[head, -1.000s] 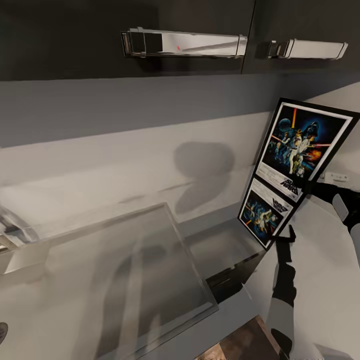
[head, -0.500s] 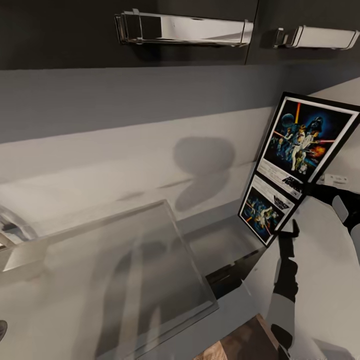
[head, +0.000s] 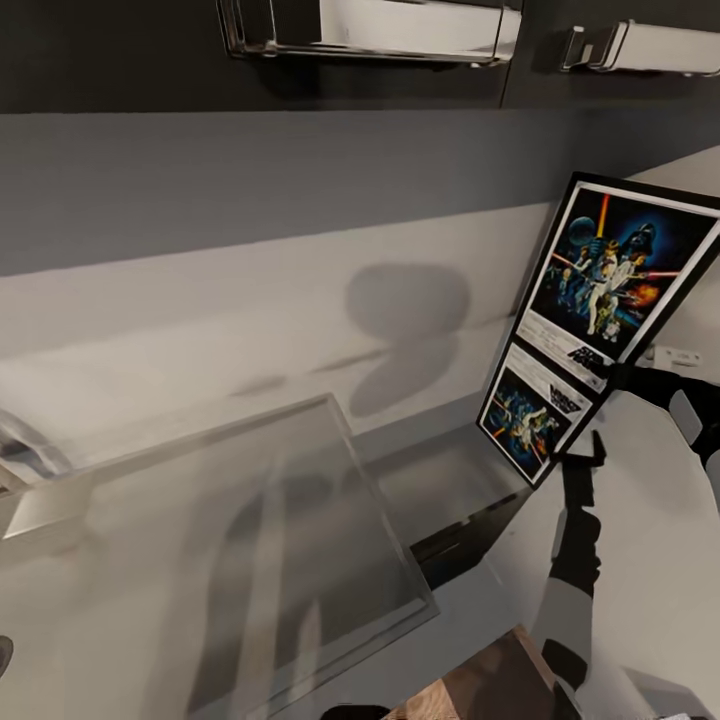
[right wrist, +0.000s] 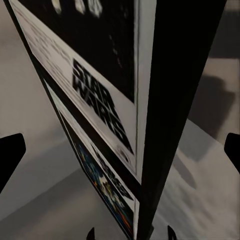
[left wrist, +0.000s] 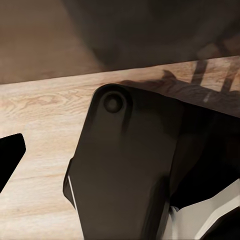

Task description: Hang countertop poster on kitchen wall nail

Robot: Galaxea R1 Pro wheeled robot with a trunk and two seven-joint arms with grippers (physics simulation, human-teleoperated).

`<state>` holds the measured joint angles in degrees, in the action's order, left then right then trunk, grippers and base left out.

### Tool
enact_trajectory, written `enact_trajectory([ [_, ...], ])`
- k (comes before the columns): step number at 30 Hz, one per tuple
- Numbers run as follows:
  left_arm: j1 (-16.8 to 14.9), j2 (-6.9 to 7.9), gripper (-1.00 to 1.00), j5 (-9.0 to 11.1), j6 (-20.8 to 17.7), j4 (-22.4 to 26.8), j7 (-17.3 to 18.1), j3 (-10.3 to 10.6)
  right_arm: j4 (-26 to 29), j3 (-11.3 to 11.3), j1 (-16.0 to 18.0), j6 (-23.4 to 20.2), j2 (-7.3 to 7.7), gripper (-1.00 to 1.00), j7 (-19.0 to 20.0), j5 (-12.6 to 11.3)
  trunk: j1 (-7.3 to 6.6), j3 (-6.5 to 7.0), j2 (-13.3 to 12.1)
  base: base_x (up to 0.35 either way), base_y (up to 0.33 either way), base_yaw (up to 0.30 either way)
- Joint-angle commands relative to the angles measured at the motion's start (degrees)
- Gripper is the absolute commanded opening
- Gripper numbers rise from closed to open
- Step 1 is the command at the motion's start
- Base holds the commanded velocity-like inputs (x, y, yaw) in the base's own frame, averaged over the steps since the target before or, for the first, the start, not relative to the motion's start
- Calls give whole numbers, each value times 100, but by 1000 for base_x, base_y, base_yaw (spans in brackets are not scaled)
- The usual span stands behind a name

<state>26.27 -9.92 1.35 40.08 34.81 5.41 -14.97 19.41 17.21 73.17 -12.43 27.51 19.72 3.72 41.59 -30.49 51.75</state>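
One poster (head: 612, 270) between right claw (head: 612, 412) fingers, on countertop (head: 440, 490).

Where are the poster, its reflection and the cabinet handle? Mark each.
poster (head: 613, 265): head view, on the picture area.
reflection (head: 530, 415): head view, on the mirrored picture in the countertop.
cabinet handle (head: 370, 25): head view, on the chrome bar.

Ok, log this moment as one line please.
phase: pre-grasp | framed Star Wars poster: upright on glossy light grey countertop | right gripper: open around poster's lower corner

Dim, soft-shadowed render; glossy countertop (head: 440, 490) reflections, blurred wrist close-ups.
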Motion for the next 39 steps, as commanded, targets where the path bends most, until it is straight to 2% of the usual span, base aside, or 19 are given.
enact_trajectory([
  [1, 1, -8, 100, 14, 0, 9, 57, -33, 9, 47, 4, -33, 1, 100, 40, 26, 1, -14, 5, 0, 0, 0],
  [8, 1, -8, 100, 14, 0, 9, 57, -33, 30, 46, 4, -32, 8, 100, 48, -83, 1, -79, 5, 0, 0, 0],
  [21, 1, -8, 100, 15, 0, 9, 57, -33, 45, 46, 4, -23, 3, 100, 58, -100, 1, -169, 5, 0, 0, 0],
  [26, 1, -8, 100, 15, 0, 9, 57, -33, 37, 46, 4, 245, 4, 100, 73, -135, 1, -171, 5, 0, 0, 0],
  [27, 1, -8, 100, 15, 2, 9, 57, -33, 37, 46, 4, 260, 5, -100, 73, -140, 1, -171, 5, 0, 0, 0],
  [39, 1, -8, 100, 15, 6, 9, 57, -33, 45, 46, 4, 327, 9, -100, 92, -161, 1, -172, 5, 0, 0, 0],
])
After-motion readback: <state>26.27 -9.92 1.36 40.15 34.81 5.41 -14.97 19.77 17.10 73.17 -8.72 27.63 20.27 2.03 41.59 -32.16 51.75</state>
